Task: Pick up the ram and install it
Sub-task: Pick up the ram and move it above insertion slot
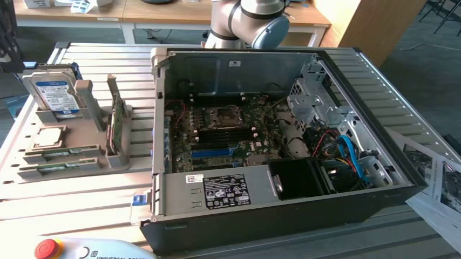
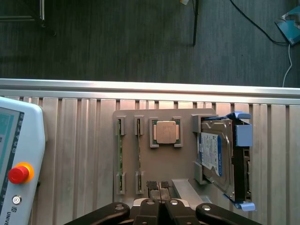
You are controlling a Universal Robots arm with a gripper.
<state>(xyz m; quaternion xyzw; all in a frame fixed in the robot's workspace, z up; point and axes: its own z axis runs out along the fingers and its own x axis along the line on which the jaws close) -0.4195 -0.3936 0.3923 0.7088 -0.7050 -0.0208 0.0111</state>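
Nearest in the exterior view, a white plastic teach pendant with a round red stop button (image 1: pixel 47 249) is lying on the slatted metal surface (image 1: pixel 79 205), in front of an open black-and-grey computer case (image 1: pixel 288 216) that is showing its green motherboard (image 1: pixel 216 145). Toward the exterior view's left, a flat grey plastic tray (image 1: pixel 79 135) is carrying two long, narrow green ram sticks (image 1: pixel 63 153), which are standing on their long edges in parallel slots at its near end. A square silver processor chip (image 1: pixel 47 137) is sitting just behind them, and a silver hard drive with a blue label (image 1: pixel 56 93) is standing at the far end. In the wrist view, the black fingers (image 2: pixel 153 186) are pressing together with nothing between them, hovering above the tray's edge. The ram sticks are resting untouched in their slots, beside the processor chip on the side away from the hard drive.
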